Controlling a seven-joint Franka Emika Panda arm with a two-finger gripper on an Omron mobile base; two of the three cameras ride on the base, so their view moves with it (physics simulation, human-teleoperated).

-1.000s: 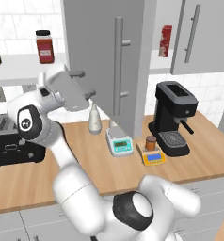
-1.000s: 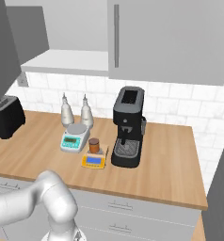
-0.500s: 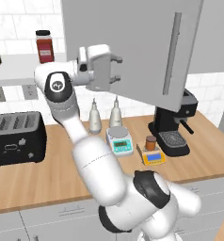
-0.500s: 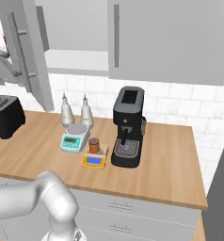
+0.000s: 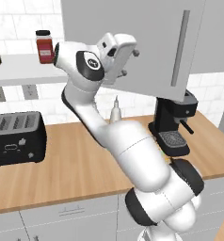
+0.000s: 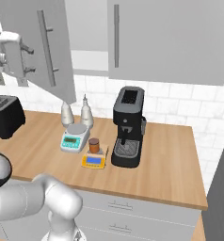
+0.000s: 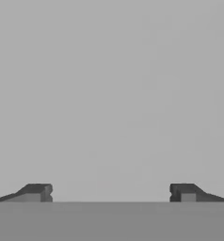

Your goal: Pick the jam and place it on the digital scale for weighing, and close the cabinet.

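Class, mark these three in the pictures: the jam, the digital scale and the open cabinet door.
jam [image 6: 94,145], right base view, side of the jar.
digital scale [image 6: 92,161], right base view, blue display on its front.
cabinet door [image 6: 27,40], right base view, flat grey panel left of its handle.

Scales [image 5: 168,157] hidden behind the robot's arm

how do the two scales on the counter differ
The digital scale is square and yellow-orange with a flat plate; the white-and-teal scale carries a round plate. The digital scale has the jam on it; the white-and-teal scale's plate holds nothing. The digital scale sits nearer the counter's front edge and next to the coffee machine; the other sits further back, by the two bottles. Both are small with a front display.
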